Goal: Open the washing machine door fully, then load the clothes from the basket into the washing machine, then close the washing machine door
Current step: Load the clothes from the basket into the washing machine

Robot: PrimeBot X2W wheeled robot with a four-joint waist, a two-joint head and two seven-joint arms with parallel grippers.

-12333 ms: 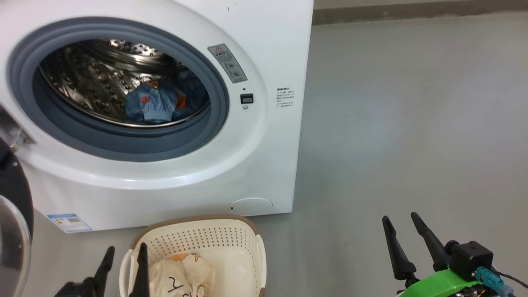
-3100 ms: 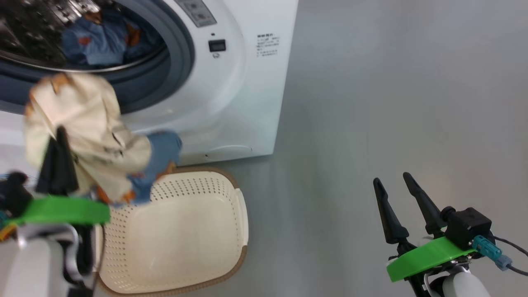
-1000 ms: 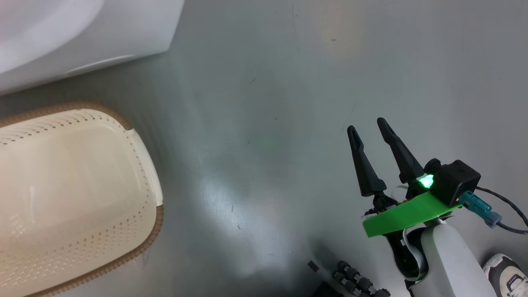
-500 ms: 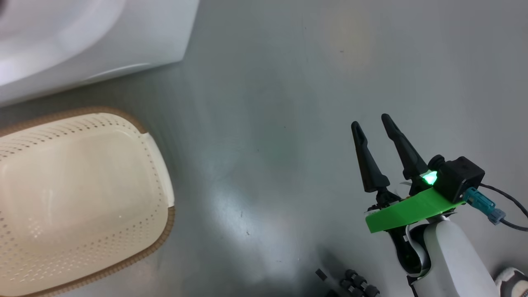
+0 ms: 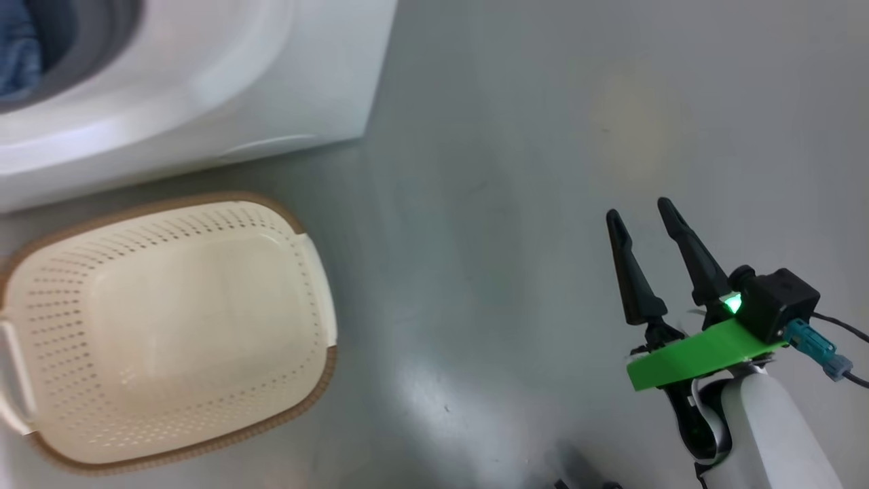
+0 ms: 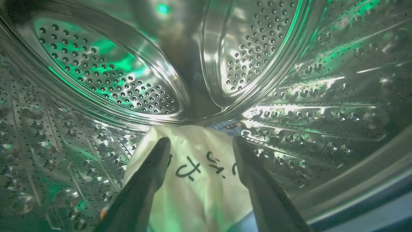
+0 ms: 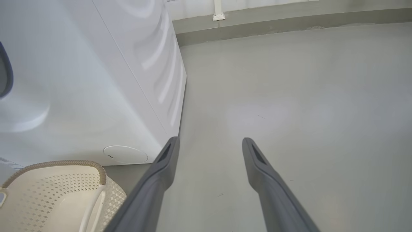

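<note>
Looking along the left hand (image 6: 200,140) into the steel drum (image 6: 96,80) of the washing machine (image 5: 204,88). Holds both fingers wide apart, clamped on nothing. Frames the clothes (image 6: 206,193) between those fingers: a cream garment (image 6: 193,151) low in the drum, crumpled, with a strip of a blue garment (image 6: 227,124) peeking out just behind its top edge. Cannot tell whether the fingers touch the cloth. Shows black hand-drawn strokes on the cream cloth, not readable as words. Catches blue cloth (image 5: 17,47) again from the head, inside the grey gasket (image 5: 88,34) at that view's top left corner.

Finds the basket (image 5: 204,198) on the floor (image 5: 509,136) just in front of the machine's white front, near it but apart: cream, with perforated sides, a brown woven rim, white handles at both ends and a bare bottom.

Holds the right hand (image 5: 638,208) over open floor, well apart from the basket and off to the right of the machine's corner, fingers spread, gripping nothing. Carries a green bracket (image 5: 692,353) and a lit green lamp (image 5: 732,303) at the wrist. Shows, from the right wrist, a round cover (image 7: 125,154) low on the machine's front near the basket, and a dull baseboard (image 7: 289,22) along the floor's far edge.
</note>
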